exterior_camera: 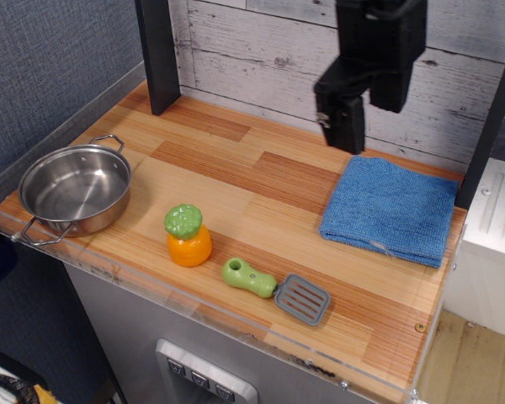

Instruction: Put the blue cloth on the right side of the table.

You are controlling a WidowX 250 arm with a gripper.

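Blue cloth [393,208]: soft, matt terry; table [236,181]: smooth wooden planks, clear glossy acrylic rim; pot [74,189]: polished, reflective steel; orange toy [188,236] and green-handled spatula [273,289]: glossy plastic; gripper [345,122]: matt black; far wall [261,50]: rough whitewashed boards.

Blue cloth [393,209] flat at table's [236,181] 3 o'clock. Gripper [343,135] in air at 1 o'clock — holding nothing, jaws open. Steel pot [74,189] at 9; orange toy [188,236], green-handled spatula [274,289] near 6.
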